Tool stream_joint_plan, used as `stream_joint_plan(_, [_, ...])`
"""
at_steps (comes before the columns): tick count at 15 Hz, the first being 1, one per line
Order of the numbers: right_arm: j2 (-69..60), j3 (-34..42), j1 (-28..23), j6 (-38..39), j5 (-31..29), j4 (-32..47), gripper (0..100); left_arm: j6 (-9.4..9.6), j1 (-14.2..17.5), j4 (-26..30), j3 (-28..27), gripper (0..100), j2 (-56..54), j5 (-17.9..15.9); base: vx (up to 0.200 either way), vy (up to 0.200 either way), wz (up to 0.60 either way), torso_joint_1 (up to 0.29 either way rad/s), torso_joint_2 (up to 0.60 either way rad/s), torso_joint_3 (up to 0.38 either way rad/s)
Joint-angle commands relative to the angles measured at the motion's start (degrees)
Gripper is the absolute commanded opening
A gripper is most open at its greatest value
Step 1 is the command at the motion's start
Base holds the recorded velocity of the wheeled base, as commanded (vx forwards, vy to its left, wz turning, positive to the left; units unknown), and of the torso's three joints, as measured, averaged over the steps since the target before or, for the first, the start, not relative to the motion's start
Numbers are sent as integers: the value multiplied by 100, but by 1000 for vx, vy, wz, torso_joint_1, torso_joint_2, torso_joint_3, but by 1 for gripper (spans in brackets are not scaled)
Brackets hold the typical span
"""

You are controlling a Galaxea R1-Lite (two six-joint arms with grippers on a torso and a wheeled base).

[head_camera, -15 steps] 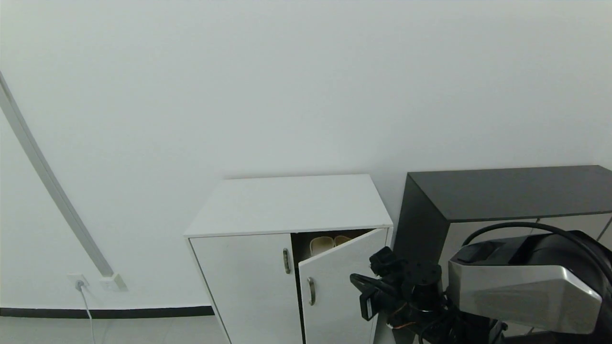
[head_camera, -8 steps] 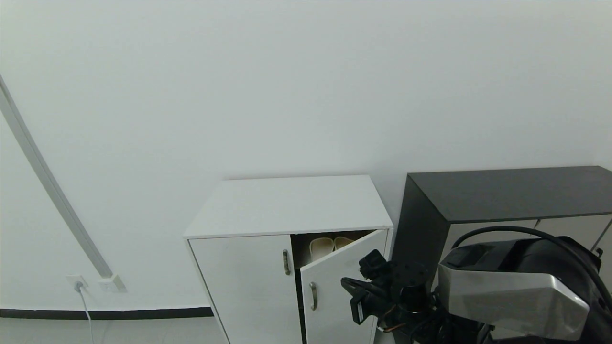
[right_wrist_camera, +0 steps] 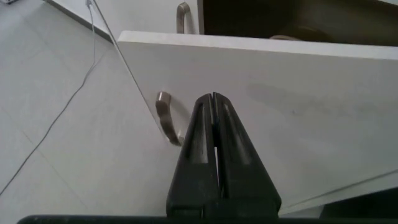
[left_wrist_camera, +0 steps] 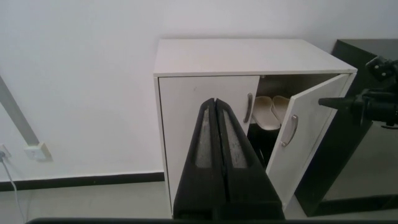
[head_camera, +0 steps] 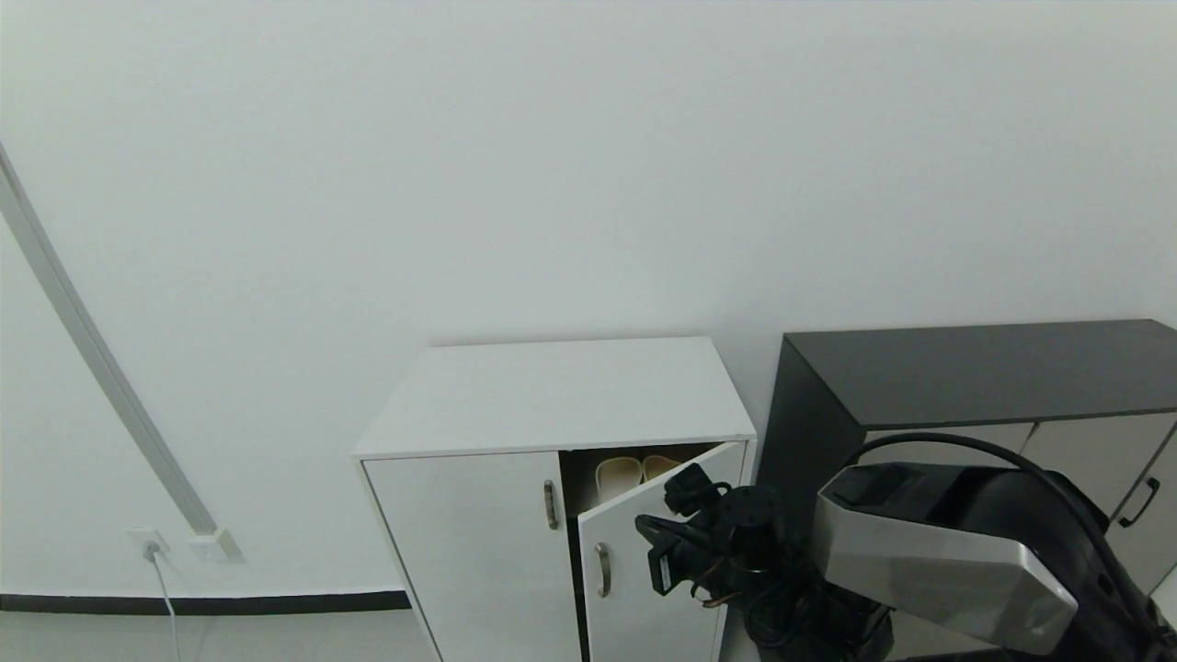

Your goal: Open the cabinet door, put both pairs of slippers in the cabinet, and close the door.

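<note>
White wall (head_camera: 588,165) behind cabinet (head_camera: 561,395), door (left_wrist_camera: 311,137) ajar, black sideboard (head_camera: 975,368) alongside; left end effector (left_wrist_camera: 216,104) and right end effector (right_wrist_camera: 214,99) closed.

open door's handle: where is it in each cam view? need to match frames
Head view: open door's handle, bottom centre.
Left wrist view: handle next to the pale slippers.
Right wrist view: handle close beside the right gripper.
Shared landmark: closed door's handle.
</note>
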Motion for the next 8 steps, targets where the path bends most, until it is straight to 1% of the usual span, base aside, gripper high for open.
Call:
stream_joint_plan(1, [132, -211, -32, 1, -7, 71, 0, -4, -1, 0, 1, 0, -1, 1, 0, 0, 0, 0, 0, 0])
stream_joint_plan(8, [264, -817, -349, 10, -24, 564, 0, -4, -1, 8, 1, 0, -1, 1, 0, 0, 0, 0, 0, 0])
